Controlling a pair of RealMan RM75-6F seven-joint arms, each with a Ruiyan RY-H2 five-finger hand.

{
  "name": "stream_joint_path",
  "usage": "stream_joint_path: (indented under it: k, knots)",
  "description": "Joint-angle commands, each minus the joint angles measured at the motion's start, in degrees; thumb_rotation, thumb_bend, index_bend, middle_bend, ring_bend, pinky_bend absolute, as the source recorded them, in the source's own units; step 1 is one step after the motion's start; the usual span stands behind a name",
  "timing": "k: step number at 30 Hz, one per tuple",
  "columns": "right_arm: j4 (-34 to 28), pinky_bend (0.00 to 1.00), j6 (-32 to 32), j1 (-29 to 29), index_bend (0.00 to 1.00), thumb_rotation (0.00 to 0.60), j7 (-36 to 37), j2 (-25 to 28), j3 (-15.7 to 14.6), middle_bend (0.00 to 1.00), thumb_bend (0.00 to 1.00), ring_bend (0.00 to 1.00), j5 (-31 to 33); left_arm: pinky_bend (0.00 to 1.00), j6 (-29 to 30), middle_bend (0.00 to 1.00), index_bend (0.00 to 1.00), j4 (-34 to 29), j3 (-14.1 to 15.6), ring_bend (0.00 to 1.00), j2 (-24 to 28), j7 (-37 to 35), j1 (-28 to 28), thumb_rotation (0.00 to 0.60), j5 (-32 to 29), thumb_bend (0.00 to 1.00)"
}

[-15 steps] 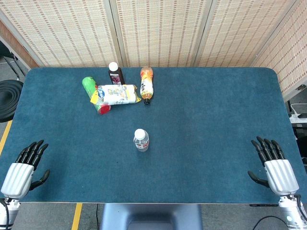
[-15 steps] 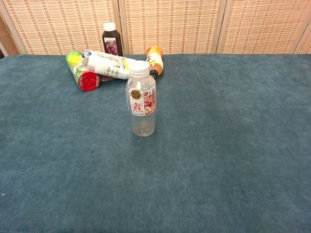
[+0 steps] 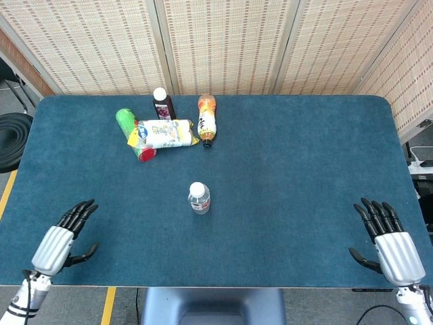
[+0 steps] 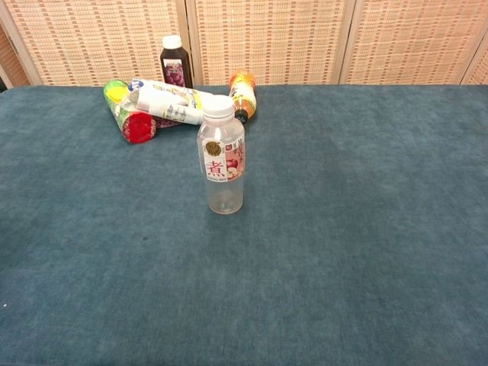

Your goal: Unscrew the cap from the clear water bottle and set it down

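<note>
The clear water bottle [image 3: 199, 198] [image 4: 222, 159] stands upright near the middle of the blue table, with a red-and-white label. Its white cap [image 3: 197, 189] [image 4: 218, 107] sits on the neck. My left hand [image 3: 63, 237] hovers over the front left edge, fingers spread, holding nothing, far left of the bottle. At the front right edge my right hand [image 3: 389, 243] is likewise spread and empty, far right of the bottle. Neither hand appears in the chest view.
At the back left lies a cluster: a green can with red end [image 3: 132, 131], a white-and-yellow plastic packet across it, an orange bottle [image 3: 207, 118] on its side, and a dark juice bottle [image 3: 162, 103] upright. Woven screens stand behind the table.
My left hand has moved right and inward over the table's front edge. My right hand has slipped slightly back toward the front edge. The bottle has not moved.
</note>
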Motion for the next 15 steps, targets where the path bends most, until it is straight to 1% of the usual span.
stream_joint_path:
  k: [1, 3, 4, 6, 7, 8, 10, 12, 15]
  knots:
    - [0.0, 0.00, 0.0, 0.0, 0.00, 0.547, 0.1, 0.0, 0.0, 0.00, 0.14, 0.00, 0.0, 0.14, -3.7, 0.00, 0.00, 0.9, 0.4, 0.00, -2.6, -5.1, -3.3, 0.600, 1.0, 0.37]
    - [0.0, 0.00, 0.0, -0.1, 0.00, 0.545, 0.6, 0.2, -0.1, 0.00, 0.14, 0.00, 0.0, 0.13, -5.9, 0.00, 0.00, 0.7, -0.8, 0.00, -5.1, -7.3, -5.6, 0.600, 0.4, 0.38]
    - [0.0, 0.00, -0.2, -0.1, 0.00, 0.546, 0.8, 0.3, -0.2, 0.00, 0.14, 0.00, 0.0, 0.12, -9.1, 0.00, 0.00, -1.1, -3.2, 0.00, -9.1, -12.3, -8.2, 0.600, -2.5, 0.38]
    - [0.1, 0.00, -0.4, 0.0, 0.00, 0.546, 0.7, 0.3, -0.2, 0.00, 0.14, 0.00, 0.0, 0.12, -11.9, 0.00, 0.00, -0.4, -5.5, 0.00, -12.1, -14.3, -10.1, 0.597, -6.2, 0.38]
    - [0.1, 0.00, -0.6, 0.0, 0.00, 0.546, 0.6, 0.3, -0.3, 0.00, 0.14, 0.00, 0.0, 0.12, -12.9, 0.00, 0.00, -0.2, -6.8, 0.00, -13.6, -13.6, -10.4, 0.597, -8.7, 0.38]
    - [0.1, 0.00, -0.8, 0.1, 0.00, 0.546, 0.5, 0.3, -0.3, 0.00, 0.14, 0.00, 0.0, 0.12, -12.7, 0.00, 0.00, 0.4, -9.2, 0.00, -16.6, -10.6, -10.3, 0.596, -12.8, 0.37]
    - [0.0, 0.00, -0.9, 0.1, 0.00, 0.545, 0.3, 0.3, -0.3, 0.00, 0.14, 0.00, 0.1, 0.13, -13.7, 0.01, 0.00, 2.5, -11.8, 0.00, -21.0, -5.2, -11.4, 0.582, -17.3, 0.37]
    - [0.0, 0.00, -1.0, 0.1, 0.00, 0.544, 0.4, 0.3, -0.2, 0.00, 0.14, 0.00, 0.1, 0.13, -16.6, 0.01, 0.00, 3.5, -13.0, 0.00, -22.9, -2.2, -12.8, 0.558, -20.7, 0.36]
    - [0.0, 0.00, -1.0, 0.1, 0.00, 0.546, 0.6, 0.4, -0.1, 0.00, 0.14, 0.00, 0.3, 0.12, -21.4, 0.00, 0.00, 3.3, -14.4, 0.00, -24.1, -2.0, -14.8, 0.526, -24.7, 0.36]
